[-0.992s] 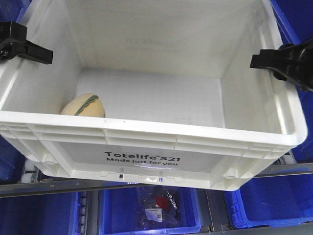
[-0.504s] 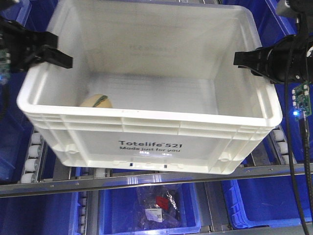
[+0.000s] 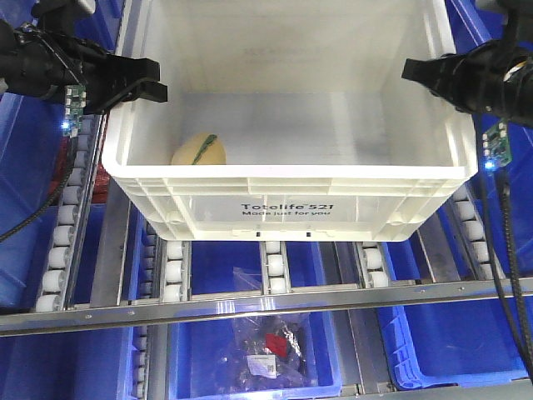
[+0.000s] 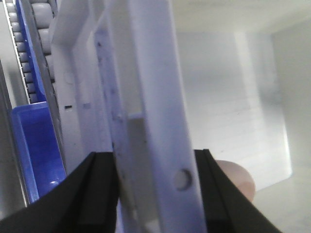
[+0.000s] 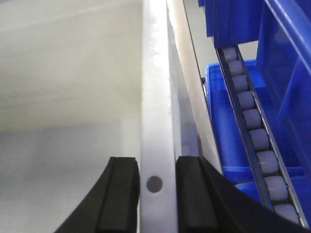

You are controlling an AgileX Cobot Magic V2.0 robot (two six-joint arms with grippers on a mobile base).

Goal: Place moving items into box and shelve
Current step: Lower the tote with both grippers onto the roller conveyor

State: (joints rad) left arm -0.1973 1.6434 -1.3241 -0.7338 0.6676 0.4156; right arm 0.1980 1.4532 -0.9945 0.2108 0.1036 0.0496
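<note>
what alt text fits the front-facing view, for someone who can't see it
A large white ribbed plastic crate sits on shelf rollers, its side rims clamped by the left gripper and right gripper. One pale yellow green-striped soft toy lies inside.

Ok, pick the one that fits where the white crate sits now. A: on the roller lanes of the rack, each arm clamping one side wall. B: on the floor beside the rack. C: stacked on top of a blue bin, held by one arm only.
A: the white crate rests on the roller lanes, with the left gripper and right gripper each clamped over a side wall.
</note>
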